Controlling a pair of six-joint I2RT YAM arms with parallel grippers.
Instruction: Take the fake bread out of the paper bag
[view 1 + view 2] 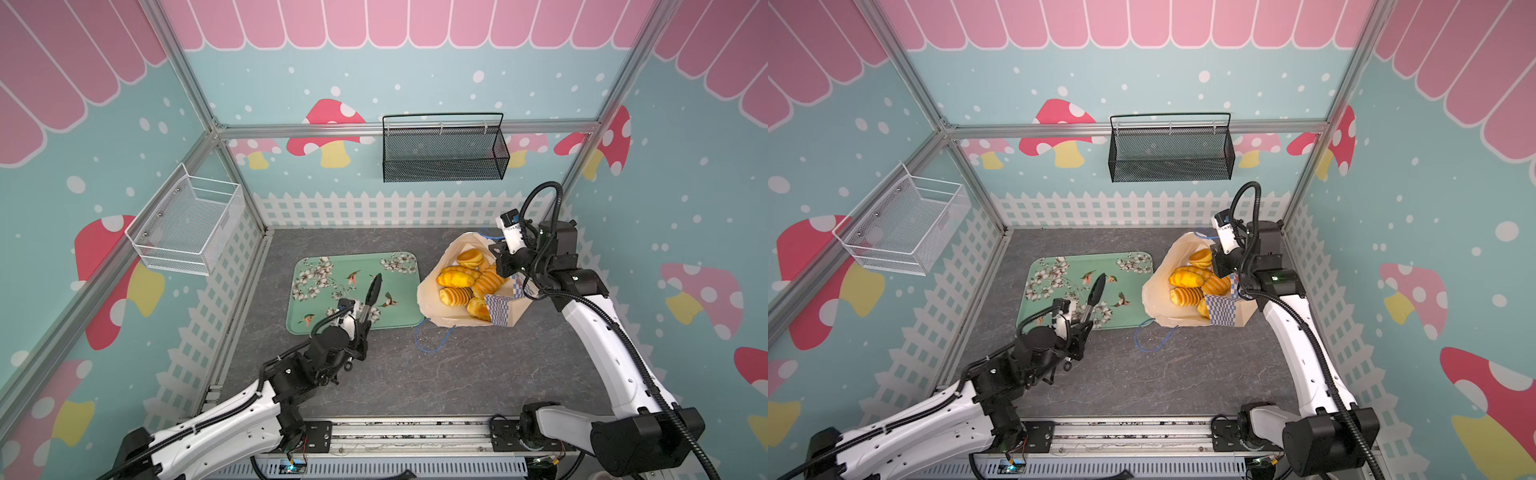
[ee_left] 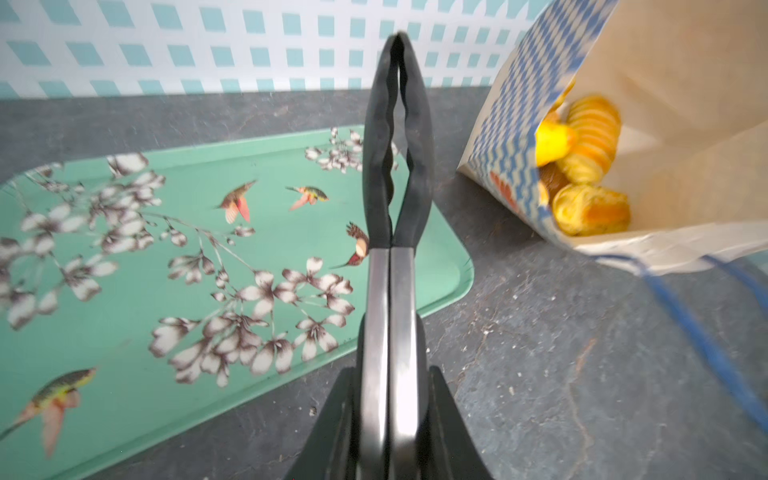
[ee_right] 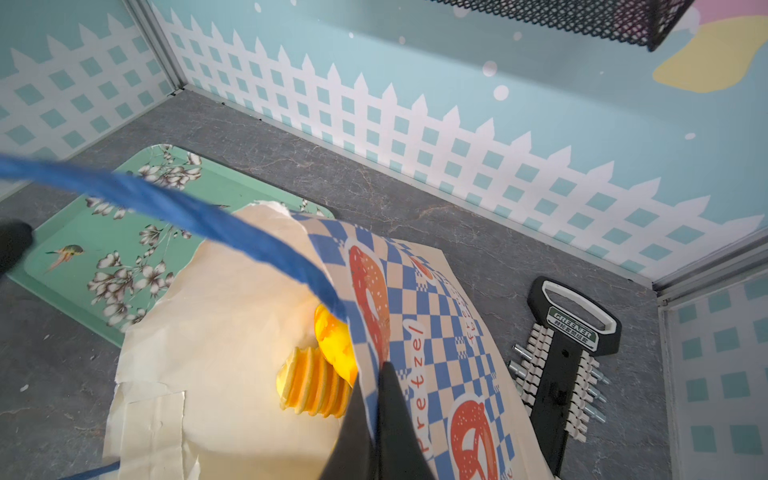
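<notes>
L gripper (image 2: 391,399) is clenched on the steel shafts of long black-tipped metal tongs (image 1: 374,291). The tongs' scalloped black tips are pressed together and point out over the mint-green rectangular tray w/ white blossoms and small birds (image 1: 399,318). In both top views that tool sits above the tray's right-front part; no contact w/ the tray surface can be made out. R gripper (image 3: 376,419) is pinched shut on the rim of the cream paper bag w/ blue-and-white checkered band and orange pretzel prints (image 1: 430,291), one finger inside the mouth, one outside on the checks. The bag lies tipped over on the grey marbled table (image 1: 457,374), just right of the tray, mouth gaping wide toward the top views. The golden-orange fake bread (image 1: 465,282), ridged rolls plus rounder buns, is piled inside the bag. One thin blue cord handle (image 1: 432,345) trails onto the table in front of the bag; another blurs across the R wrist view. A black plastic bit holder w/ rows of metal bits (image 3: 557,374) lies on the table beyond the bag, near the wall.
</notes>
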